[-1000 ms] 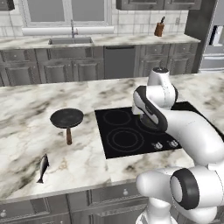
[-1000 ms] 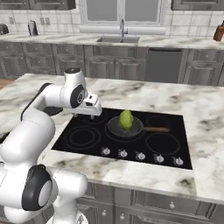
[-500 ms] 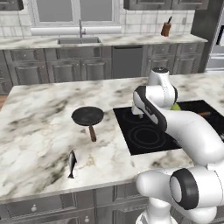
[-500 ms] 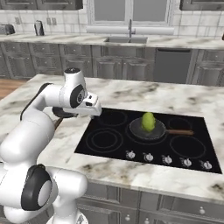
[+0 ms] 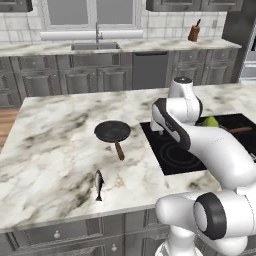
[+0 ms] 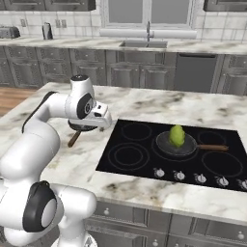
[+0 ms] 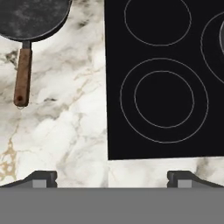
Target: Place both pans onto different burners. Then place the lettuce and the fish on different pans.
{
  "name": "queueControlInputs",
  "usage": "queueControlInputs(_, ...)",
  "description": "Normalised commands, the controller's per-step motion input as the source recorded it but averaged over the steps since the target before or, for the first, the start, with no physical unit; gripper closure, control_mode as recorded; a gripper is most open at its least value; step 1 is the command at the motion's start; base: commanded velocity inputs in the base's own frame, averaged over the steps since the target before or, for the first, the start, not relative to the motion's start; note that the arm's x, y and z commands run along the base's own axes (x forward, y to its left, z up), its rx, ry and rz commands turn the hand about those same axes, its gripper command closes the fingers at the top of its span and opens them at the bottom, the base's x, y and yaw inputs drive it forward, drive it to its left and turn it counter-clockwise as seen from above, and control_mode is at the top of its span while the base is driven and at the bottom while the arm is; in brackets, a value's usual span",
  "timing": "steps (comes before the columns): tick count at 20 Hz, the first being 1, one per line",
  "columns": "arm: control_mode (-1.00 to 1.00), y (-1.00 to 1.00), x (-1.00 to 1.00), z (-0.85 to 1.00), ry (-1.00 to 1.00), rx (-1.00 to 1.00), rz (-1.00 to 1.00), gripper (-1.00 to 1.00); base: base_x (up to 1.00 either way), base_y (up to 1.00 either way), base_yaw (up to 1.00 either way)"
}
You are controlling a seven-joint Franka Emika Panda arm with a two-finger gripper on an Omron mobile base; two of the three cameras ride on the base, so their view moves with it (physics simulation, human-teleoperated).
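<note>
One pan point(image 6: 176, 145) is seated on a burner point(image 6: 177, 144) of the cooktop point(image 6: 144, 154), with the lettuce point(image 6: 177, 135) resting in it, handle toward 3 o'clock in the right base view. That half of the job is judged done. The second pan point(image 5: 113, 132) is left on the marble table point(image 5: 55, 145), just off the cooktop's edge, brown handle pointed toward 5 o'clock in the left base view, free to be grasped. The fish point(image 5: 99, 184) is laid on the table near its front edge, at about 7 o'clock from that pan and apart from it.

The pincer point(image 7: 109, 177) is held wide and empty, hovering above the cooktop's corner. In the hand view the second pan point(image 7: 33, 17) is seen at 11 o'clock and a free double-ring burner point(image 7: 164, 99) at 3 o'clock. The next step is judged to be lifting this pan onto a free burner, so the fish gets its own pan.
</note>
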Motion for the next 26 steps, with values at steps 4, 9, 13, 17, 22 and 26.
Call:
queueControlInputs(4,1.00,0.00,0.00,0.00,0.00,0.00,0.00,-1.00,0.16,0.12,0.00)
queueControlInputs(9,1.00,0.00,0.00,0.00,0.00,0.00,0.00,-1.00,0.35,0.02,0.00)
queueControlInputs(13,1.00,0.00,0.00,0.00,0.00,0.00,0.00,-1.00,0.42,0.03,0.00)
queueControlInputs(17,1.00,0.00,0.00,0.00,0.00,0.00,0.00,-1.00,0.34,0.01,0.00)
queueControlInputs(22,-1.00,0.14,0.16,0.00,0.00,0.00,0.00,-1.00,0.03,0.00,0.00)
queueControlInputs(26,-1.00,0.44,0.22,0.00,0.00,0.00,0.00,-1.00,0.00,0.00,0.00)
